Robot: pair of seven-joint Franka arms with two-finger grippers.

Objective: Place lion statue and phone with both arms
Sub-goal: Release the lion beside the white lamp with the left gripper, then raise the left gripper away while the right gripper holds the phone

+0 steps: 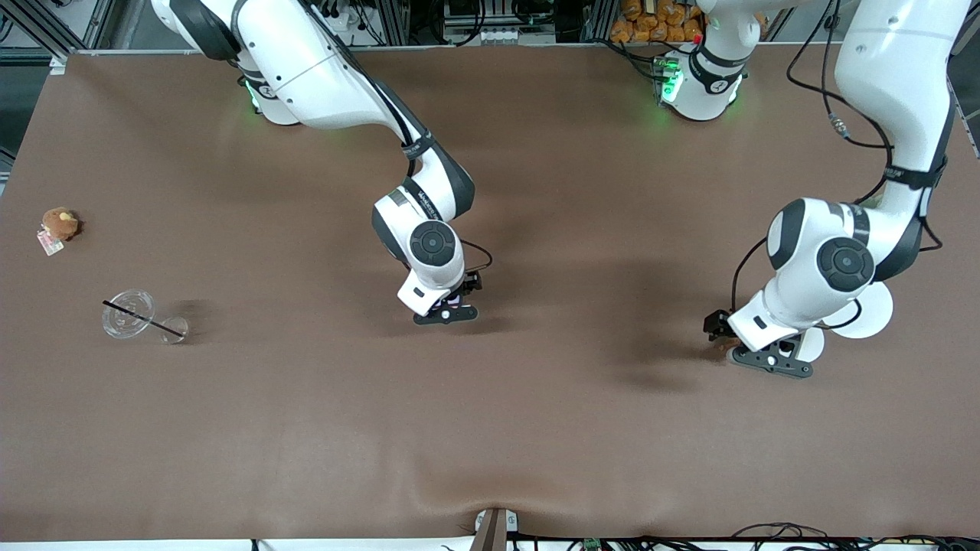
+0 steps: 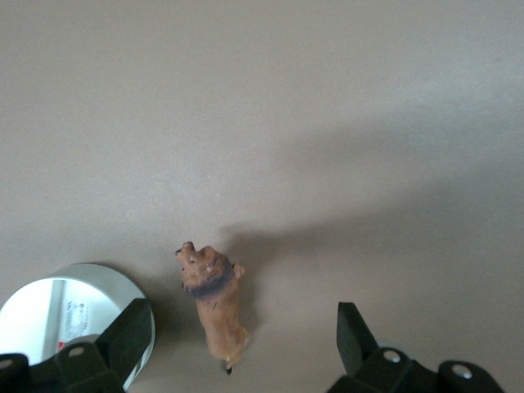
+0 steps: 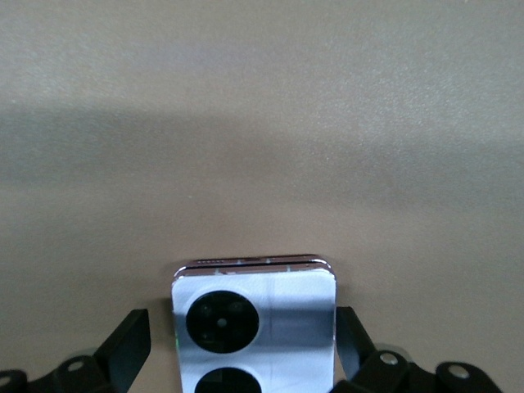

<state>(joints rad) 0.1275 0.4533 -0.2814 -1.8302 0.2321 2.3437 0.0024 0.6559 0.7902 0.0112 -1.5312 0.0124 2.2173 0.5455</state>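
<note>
Left gripper [image 2: 237, 348] spread above my small reddish-brown lion statue [image 2: 214, 299] on the table | right gripper [image 3: 241, 348] spread around pale lavender folded phone [image 3: 254, 323]

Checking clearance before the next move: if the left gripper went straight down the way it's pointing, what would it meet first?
Most likely the lion statue, lying on the table below the open jaws of the left gripper. Its height above the statue is unclear.

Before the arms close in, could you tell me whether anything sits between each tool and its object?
Nothing visible does. The left tool is open, its fingers above the lion statue; the white lamp sits just beside it. The right tool is open around the phone.
</note>
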